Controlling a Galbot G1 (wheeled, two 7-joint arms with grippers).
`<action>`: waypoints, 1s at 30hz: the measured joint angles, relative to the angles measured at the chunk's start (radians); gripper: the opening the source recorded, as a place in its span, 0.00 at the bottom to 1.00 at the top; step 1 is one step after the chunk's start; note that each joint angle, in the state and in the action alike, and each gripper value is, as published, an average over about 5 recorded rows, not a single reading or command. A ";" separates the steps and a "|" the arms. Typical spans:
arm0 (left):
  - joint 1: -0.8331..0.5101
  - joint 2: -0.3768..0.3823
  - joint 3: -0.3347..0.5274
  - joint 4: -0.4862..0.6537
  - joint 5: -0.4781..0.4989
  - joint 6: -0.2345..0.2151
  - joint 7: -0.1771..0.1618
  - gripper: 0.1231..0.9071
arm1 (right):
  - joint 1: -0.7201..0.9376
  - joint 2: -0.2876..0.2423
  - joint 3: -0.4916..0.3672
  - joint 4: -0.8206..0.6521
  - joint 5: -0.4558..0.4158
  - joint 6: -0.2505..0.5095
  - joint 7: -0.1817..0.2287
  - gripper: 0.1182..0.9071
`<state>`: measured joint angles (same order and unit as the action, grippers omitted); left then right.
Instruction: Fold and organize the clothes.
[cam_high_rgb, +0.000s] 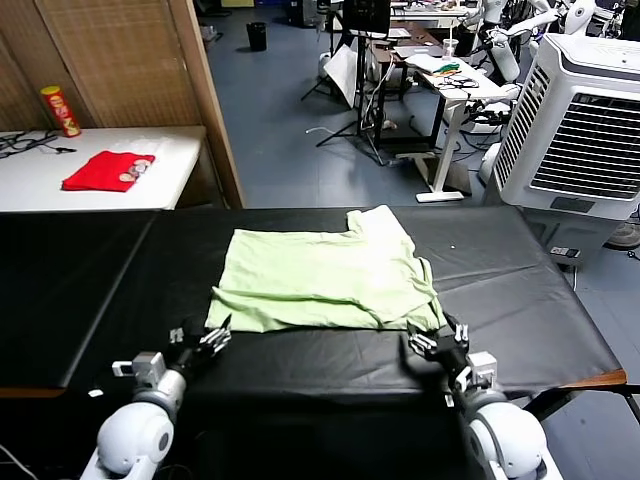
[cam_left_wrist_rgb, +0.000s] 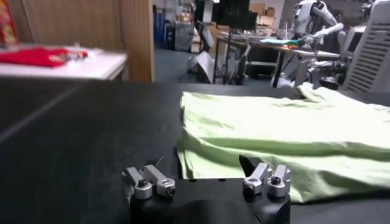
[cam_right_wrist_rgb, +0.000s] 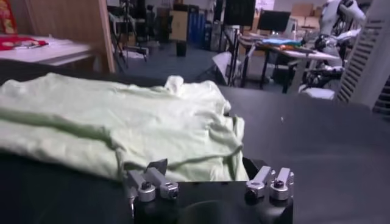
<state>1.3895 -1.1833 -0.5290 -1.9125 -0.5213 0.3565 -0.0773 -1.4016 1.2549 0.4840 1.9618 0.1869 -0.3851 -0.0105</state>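
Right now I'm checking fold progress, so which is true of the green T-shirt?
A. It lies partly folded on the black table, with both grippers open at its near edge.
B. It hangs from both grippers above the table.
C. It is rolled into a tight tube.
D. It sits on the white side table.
A: the T-shirt lies doubled over on the black table, with the left gripper and right gripper open, holding nothing, at its near corners.

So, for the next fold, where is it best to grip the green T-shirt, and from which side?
Probably the T-shirt's two near corners, from the robot's own side. The near edge is a doubled fold lying flat, with a corner right before each open gripper, left and right. The far sleeve sits crumpled, a poorer hold.
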 joint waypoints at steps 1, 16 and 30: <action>0.000 0.000 0.000 0.004 -0.001 0.002 0.002 0.64 | -0.002 0.001 -0.001 0.000 -0.002 0.000 0.000 0.44; 0.031 0.005 -0.010 -0.011 0.051 0.011 -0.023 0.01 | -0.101 -0.023 0.025 0.099 0.058 -0.055 0.028 0.00; 0.302 0.029 -0.061 -0.235 0.155 0.011 -0.030 0.01 | -0.296 -0.043 0.088 0.253 0.055 -0.103 0.044 0.00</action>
<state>1.6914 -1.1540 -0.5904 -2.1472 -0.3663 0.3676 -0.1075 -1.6975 1.2123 0.5722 2.2150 0.2418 -0.4884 0.0337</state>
